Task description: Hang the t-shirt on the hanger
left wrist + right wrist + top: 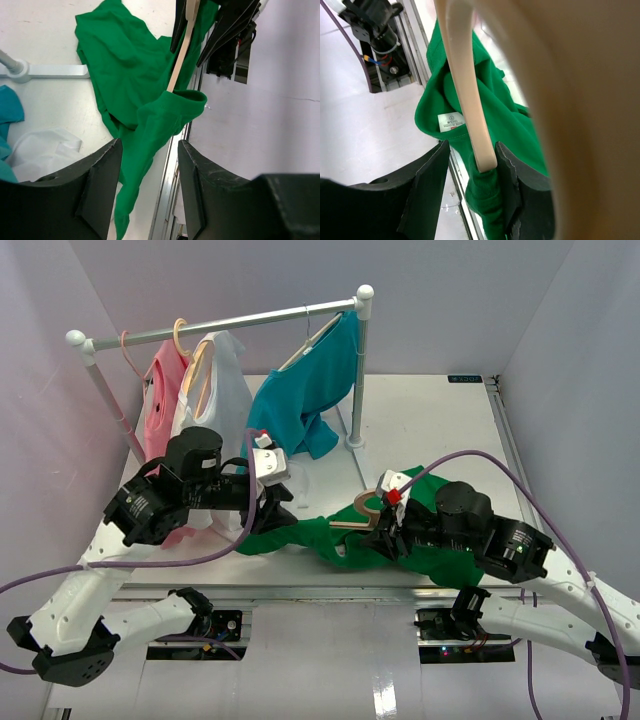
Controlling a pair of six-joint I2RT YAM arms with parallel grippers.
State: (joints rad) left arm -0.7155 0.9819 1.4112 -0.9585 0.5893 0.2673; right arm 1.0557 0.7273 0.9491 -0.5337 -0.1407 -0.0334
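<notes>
the right gripper (380, 528), low and right of centre in the overhead frame, is closed on the hanger (352, 520) and holds it off the table (440, 430). in the left wrist frame the hanger shows as a thin pale strip at top centre, flanked by the right gripper's two dark fingers. one arm of the hanger runs down into a hemmed opening of the t-shirt (310, 538). in the right wrist frame that arm ends between the fingers at bottom centre, and a white label (451, 121) sits inside the hem just to its left. the large pale blur filling the right side of that frame is part of the hanger close to the lens. the t-shirt lies crumpled across the lower middle of the overhead frame, at the near edge of the table, partly under the right arm. the left gripper (272, 508), left of centre in the overhead frame, sits at the left end of the t-shirt. its jaws stand wide apart; a hanging fold of green cloth drops through the gap, and no clamping contact is visible. in the upper left of the overhead frame a rail (230, 323) carries a pink shirt (160, 390), a white shirt (222, 390) and a teal-blue t-shirt (310, 390), all well apart from the hanger.
</notes>
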